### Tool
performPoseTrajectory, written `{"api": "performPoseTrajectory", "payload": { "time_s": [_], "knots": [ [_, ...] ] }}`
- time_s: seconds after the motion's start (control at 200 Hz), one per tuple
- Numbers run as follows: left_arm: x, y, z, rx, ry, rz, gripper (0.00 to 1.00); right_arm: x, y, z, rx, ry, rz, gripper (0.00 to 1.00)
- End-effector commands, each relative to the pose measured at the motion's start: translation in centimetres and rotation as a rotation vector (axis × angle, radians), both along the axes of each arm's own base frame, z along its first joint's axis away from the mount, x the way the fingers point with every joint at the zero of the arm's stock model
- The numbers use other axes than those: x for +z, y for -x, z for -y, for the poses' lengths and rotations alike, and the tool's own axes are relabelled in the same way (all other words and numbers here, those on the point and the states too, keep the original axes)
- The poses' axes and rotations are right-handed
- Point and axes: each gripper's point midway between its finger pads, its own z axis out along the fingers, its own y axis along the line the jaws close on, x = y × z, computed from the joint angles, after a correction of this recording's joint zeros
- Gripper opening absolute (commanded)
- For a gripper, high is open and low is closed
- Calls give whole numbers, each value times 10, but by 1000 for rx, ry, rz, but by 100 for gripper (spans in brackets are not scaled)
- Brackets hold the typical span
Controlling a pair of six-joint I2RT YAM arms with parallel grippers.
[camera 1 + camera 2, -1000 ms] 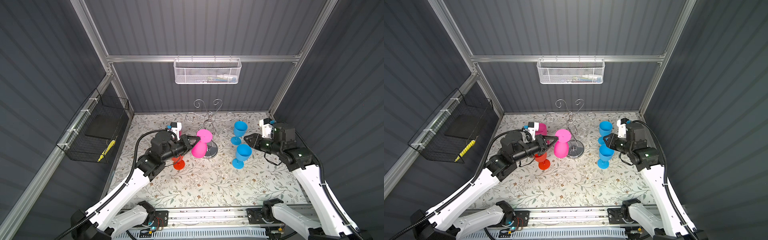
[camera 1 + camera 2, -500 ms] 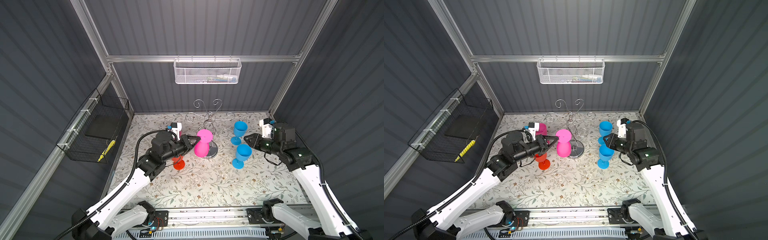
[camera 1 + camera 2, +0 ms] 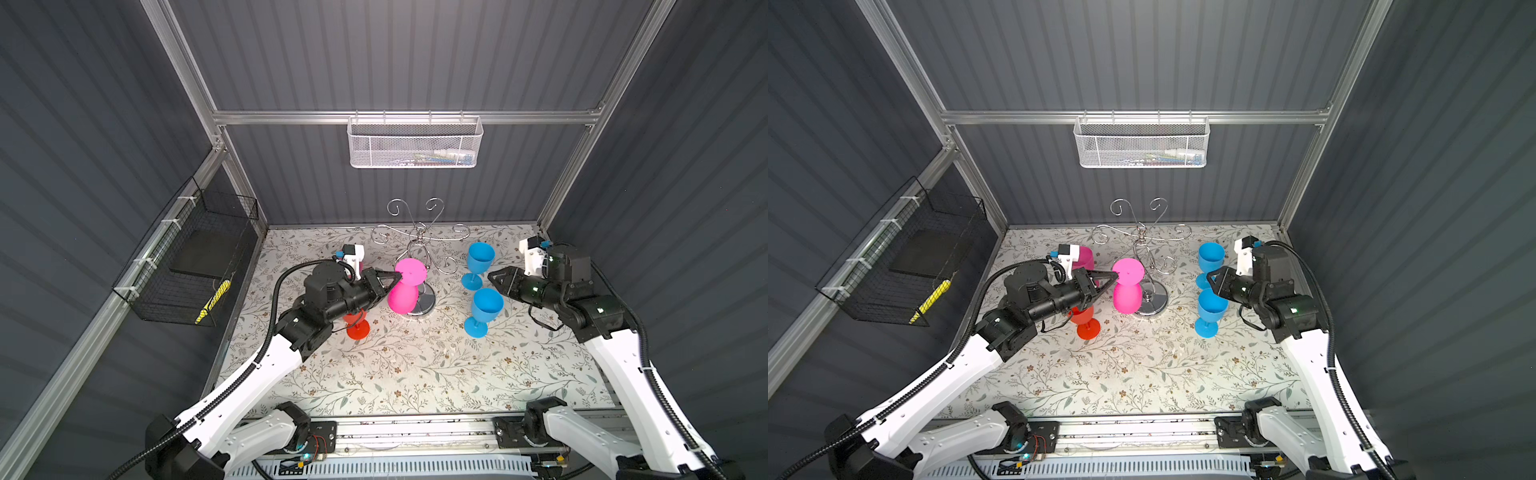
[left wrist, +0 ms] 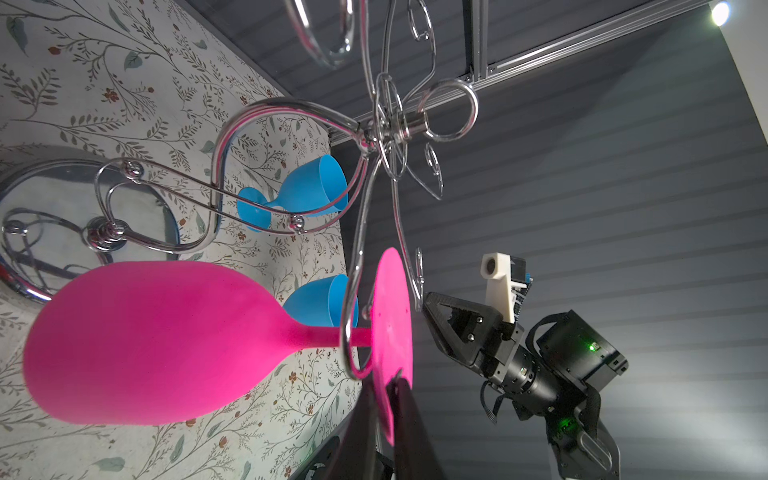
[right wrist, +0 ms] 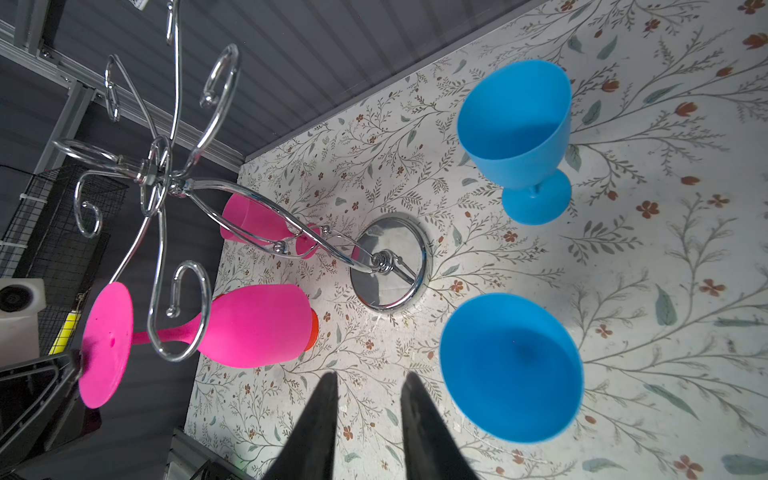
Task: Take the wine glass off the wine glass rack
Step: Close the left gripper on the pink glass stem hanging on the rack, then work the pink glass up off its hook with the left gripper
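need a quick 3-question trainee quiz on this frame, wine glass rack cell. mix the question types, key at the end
1. True or false: the pink wine glass hangs upside down, its stem inside a loop of the wine glass rack.
2. Which part of that glass does the left gripper pinch? A) bowl B) stem C) edge of the foot
3. How many blue glasses stand upright on the table?
Key: 1 true; 2 C; 3 two.
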Motion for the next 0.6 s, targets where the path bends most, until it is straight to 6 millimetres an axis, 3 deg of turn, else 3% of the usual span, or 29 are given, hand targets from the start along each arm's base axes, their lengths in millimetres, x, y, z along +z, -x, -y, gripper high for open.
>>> {"api": "performPoseTrajectory", "payload": {
  "time_s": [0.0,0.25,0.595],
  "knots": [
    [7,-1,1,-5,21,22,9,0,5,0,5,-8,-5,30],
    [8,-1,-2,9,34,18,0,0,6,1,4,-7,-4,30],
    [19,0,-9,48,142,13,0,2,7,1,7,-4,5,30]
  ]
}}
